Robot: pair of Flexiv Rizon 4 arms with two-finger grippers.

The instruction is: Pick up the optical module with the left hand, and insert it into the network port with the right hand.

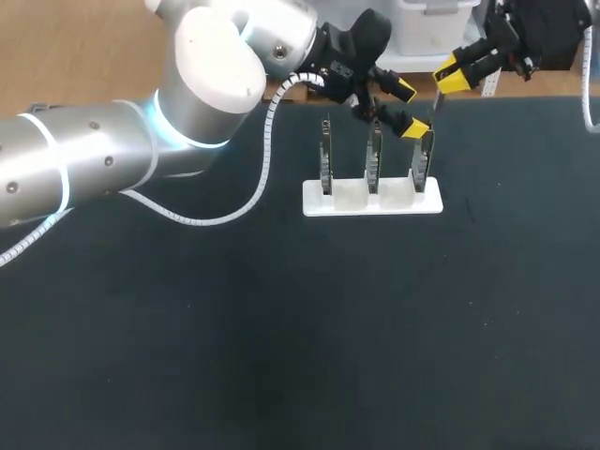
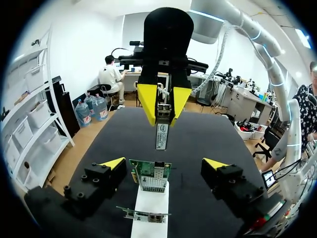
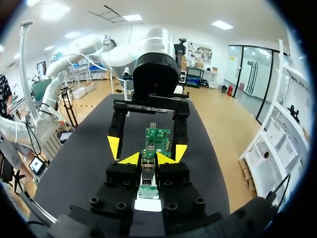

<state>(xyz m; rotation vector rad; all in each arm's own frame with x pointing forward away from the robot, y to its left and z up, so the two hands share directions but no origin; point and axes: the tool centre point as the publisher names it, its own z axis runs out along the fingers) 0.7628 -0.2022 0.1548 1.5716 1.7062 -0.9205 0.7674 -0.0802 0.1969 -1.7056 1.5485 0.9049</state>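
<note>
Right gripper (image 3: 147, 158), two fingers with yellow tips: closed on the slim silver metal optical module (image 2: 161, 131), clamped at one end from both sides, the free end hanging below the fingers. The module is carried in the air, above and just short of the far card, touching nothing else as far as can be seen. Left gripper (image 2: 163, 163), same pattern: fingers spread wide and holding nothing, one tip on either side of the green network card with metal port cage (image 2: 151, 176), apart from it on both sides. Three such cards stand upright in a row on the white rectangular slotted stand (image 1: 372, 199). The straddled card appears to be the one at the stand's right end in the head view. A nearer card shows only its metal bracket (image 2: 143, 214) under the left gripper. The stand rests toward the far side of the black cloth-covered table (image 1: 281, 328). Progress, as judged: the module sits in the right gripper and the left is empty, so pick-up and transfer count as complete. Outstanding: insertion. The module's free end is not yet in any port. It needs lining up with the cage opening and pushing home along the port's axis. Whether the left gripper is meant to steady the card cannot be told.
</note>
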